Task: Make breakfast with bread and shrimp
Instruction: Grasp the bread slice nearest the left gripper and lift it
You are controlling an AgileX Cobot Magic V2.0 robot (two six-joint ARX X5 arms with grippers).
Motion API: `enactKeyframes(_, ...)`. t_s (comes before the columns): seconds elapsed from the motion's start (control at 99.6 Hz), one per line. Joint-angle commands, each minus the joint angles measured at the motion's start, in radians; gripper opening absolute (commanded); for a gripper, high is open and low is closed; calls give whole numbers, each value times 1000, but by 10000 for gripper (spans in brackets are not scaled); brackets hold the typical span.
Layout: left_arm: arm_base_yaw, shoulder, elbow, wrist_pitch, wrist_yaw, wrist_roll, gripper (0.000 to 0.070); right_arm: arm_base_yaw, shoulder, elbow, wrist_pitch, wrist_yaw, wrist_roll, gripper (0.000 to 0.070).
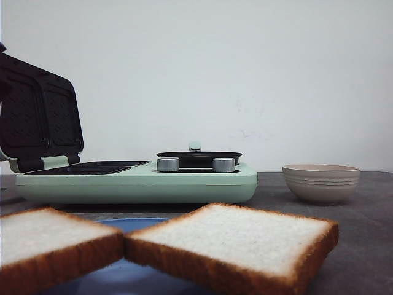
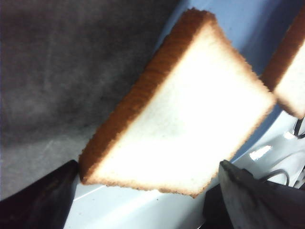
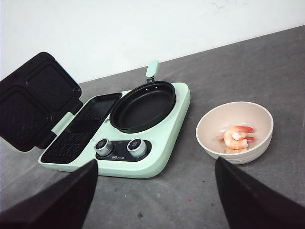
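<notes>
The two bread slices (image 1: 233,243) lie on a blue plate (image 1: 132,224) at the near edge of the counter (image 3: 267,71), and the shrimp (image 3: 237,137) sit in the beige bowl (image 3: 234,130) just beside the green grill (image 3: 143,157), whose lid is open. The left pincer (image 2: 147,191) is spread wide around one slice without touching it; the right pincer (image 3: 155,191) hangs released above the counter, holding nothing. Judged step: picking up the first slice — next, the left fingers must close on its crust edges and carry it to the open ribbed plate.

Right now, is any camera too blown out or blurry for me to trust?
Left wrist view: the bread slice is overexposed, its crumb glaring white, edges soft; the blue plate under it also shines. Front view: the near bread slices are slightly soft, the sandwich maker and bowl sharper. Right wrist view: evenly lit and clear, shrimp readable in the bowl.
</notes>
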Motion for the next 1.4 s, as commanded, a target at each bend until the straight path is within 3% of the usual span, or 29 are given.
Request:
enactKeyframes(0.0,-11,14,11,0,6,18,515,2,4,16,3,0,-11,491)
enactKeyframes(0.141,-32,14,11,0,6,18,505,2,4,17,-6,0,-11,491)
enactKeyframes(0.201,-40,14,11,7,7,18,458,2,4,17,-8,0,-11,491)
enactKeyframes(0.291,-54,14,11,25,6,20,287,2,4,17,-10,0,-11,491)
enactKeyframes(0.381,-63,14,11,29,6,50,0,2,4,17,-16,0,-11,491)
enactKeyframes(0.572,-72,11,13,14,14,82,10,2,4,17,-21,0,-11,491)
enactKeyframes(0.783,-72,-53,80,34,140,88,10,2,4,17,-21,1,-12,491)
enactKeyframes(1.014,-70,-121,270,122,134,19,10,3,4,17,-21,2,-12,491)
enactKeyframes(1.204,-70,-121,402,213,51,-29,10,15,4,17,-21,4,-12,490)
enactKeyframes(1.385,-69,-121,471,319,-112,-85,10,15,4,17,-21,4,-12,490)
